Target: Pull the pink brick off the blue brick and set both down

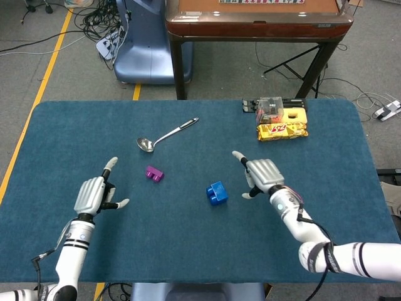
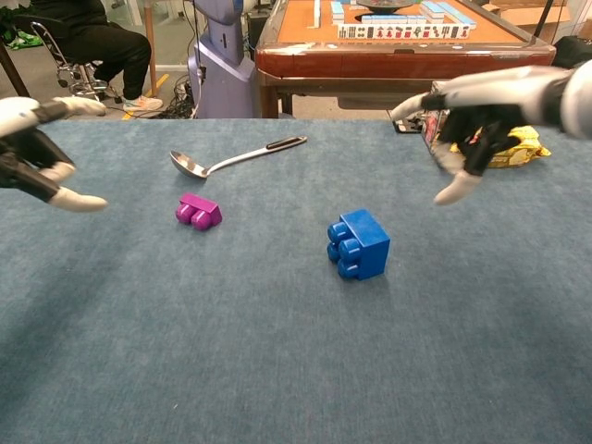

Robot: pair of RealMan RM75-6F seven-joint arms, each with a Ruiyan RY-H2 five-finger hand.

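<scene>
The pink brick [image 1: 154, 173] [image 2: 199, 211] lies by itself on the blue table, just below the spoon. The blue brick [image 1: 217, 193] [image 2: 358, 244] rests on the cloth near the table's middle, apart from the pink one. My left hand [image 1: 94, 195] [image 2: 37, 153] hovers to the left of the pink brick with fingers spread and nothing in it. To the right of the blue brick, my right hand [image 1: 260, 174] [image 2: 476, 116] is also spread and holds nothing.
A metal spoon [image 1: 164, 135] [image 2: 231, 157] lies behind the pink brick. A clear box [image 1: 270, 108] and yellow snack packs [image 1: 282, 130] sit at the back right of the table [image 1: 188, 244]. A mahjong table [image 1: 257, 22] stands beyond the far edge.
</scene>
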